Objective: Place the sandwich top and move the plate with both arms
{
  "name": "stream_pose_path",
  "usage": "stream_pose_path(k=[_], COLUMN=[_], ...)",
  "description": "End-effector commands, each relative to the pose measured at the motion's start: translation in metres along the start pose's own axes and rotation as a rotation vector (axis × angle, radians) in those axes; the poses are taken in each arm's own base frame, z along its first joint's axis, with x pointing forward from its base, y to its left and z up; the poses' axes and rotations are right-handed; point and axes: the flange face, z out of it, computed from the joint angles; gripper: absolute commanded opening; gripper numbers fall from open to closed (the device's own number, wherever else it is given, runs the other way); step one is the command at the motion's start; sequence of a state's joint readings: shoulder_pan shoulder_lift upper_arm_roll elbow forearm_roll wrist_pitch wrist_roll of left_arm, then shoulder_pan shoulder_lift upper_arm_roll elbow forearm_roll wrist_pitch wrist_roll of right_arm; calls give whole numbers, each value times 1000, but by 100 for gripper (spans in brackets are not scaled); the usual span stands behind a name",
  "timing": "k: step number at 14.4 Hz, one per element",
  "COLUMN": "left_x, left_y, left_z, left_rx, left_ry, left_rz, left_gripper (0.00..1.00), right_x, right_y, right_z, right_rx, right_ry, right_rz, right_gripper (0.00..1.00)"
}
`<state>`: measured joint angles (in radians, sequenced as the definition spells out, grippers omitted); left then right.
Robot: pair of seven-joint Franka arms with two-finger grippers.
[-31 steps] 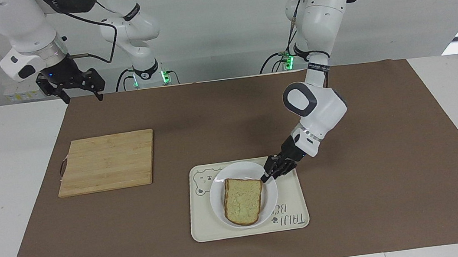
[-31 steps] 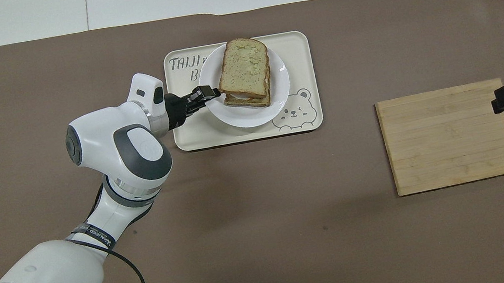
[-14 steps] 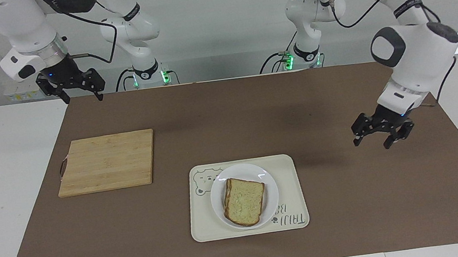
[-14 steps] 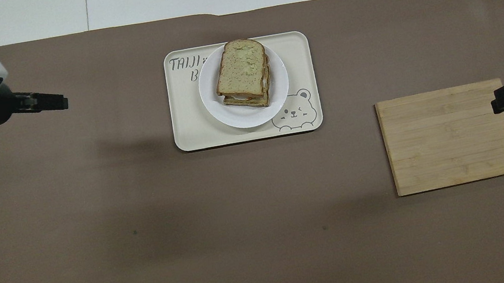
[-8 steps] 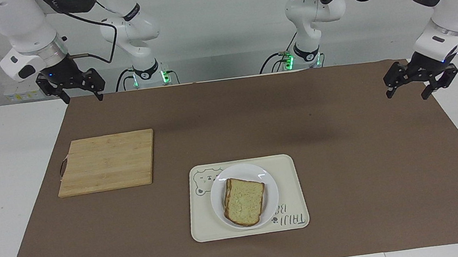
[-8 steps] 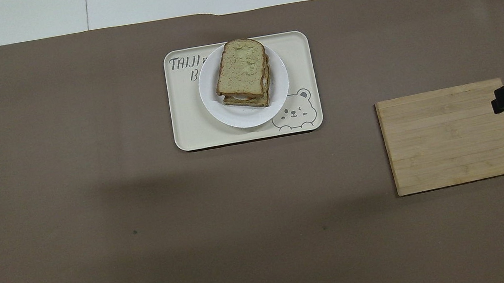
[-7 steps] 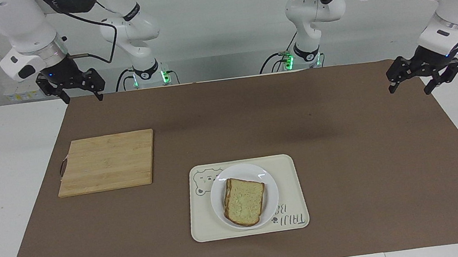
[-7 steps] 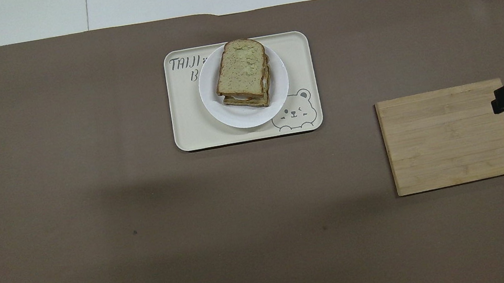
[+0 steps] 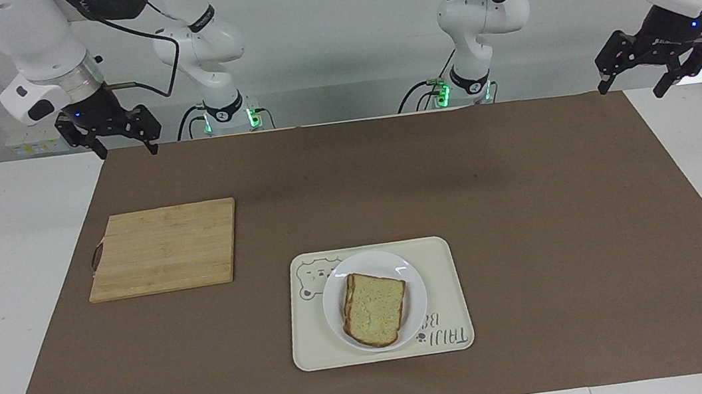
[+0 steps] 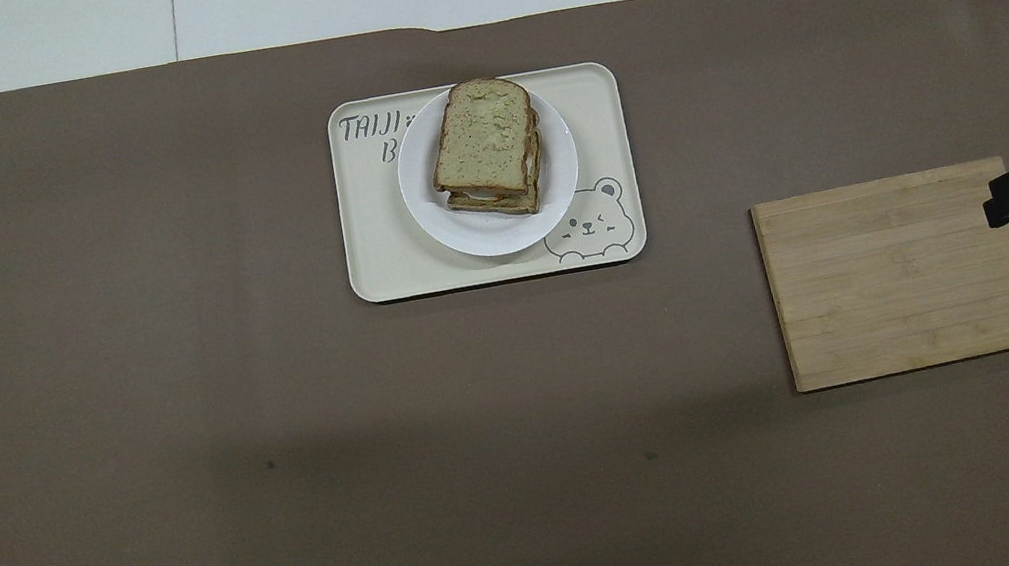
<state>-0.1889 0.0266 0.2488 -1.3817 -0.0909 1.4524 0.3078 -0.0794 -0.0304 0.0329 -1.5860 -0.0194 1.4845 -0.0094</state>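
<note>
On the tray (image 9: pixel 452 335), toward the worktop's (image 9: pixel 18 264) edge farthest from the robots: plate (image 9: pixel 410 283), seated inside the rim with room to slide sideways. Top slice (image 9: pixel 375 308): flat on the stacked sandwich, crust roughly squared with the layers beneath, so stacking looks finished. Board (image 9: pixel 163 248): bare, toward the right arm's end, nearer the robots than the tray. Left gripper (image 9: pixel 656 60): raised over its own worktop corner, fingers spread wide, holding nothing. Right gripper (image 9: pixel 107 130): raised over its corner, likewise spread and empty, waiting.

cream tray (image 10: pixel 598 106) with bear drawing, lettering "TAIJI" and partly hidden "B" below it, beside the plate (image 10: pixel 551 195)
</note>
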Motion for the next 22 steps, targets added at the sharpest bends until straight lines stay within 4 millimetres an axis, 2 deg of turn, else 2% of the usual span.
stream_pose_path(k=[1,6,9,10,14,20,22], left_x=[-11,-6,-1,-4,-4,-13,-13], left_y=[-2,14,39,35,42,21,22], left_z=[2,7,8,7,9,9,11], left_rx=[10,64,116,119,107,89,75], left_ry=[-29,-69,-92,-95,-101,-93,-91], left_rz=[0,33,82,72,63,13,-41], left_gripper=[100,100,100,100,100,100,100], right_x=[2,2,2,2,2,2,2], right_y=[1,1,1,1,1,1,1], right_z=[-3,-3,-3,-3,-3,-3,-3], right_rx=[19,19,19,19,19,19,19], right_ry=[-5,-5,-5,-5,-5,-5,-5], right_rz=[-20,-19,-19,-20,-20,-20,-19], right_gripper=[100,100,100,100,100,100,100])
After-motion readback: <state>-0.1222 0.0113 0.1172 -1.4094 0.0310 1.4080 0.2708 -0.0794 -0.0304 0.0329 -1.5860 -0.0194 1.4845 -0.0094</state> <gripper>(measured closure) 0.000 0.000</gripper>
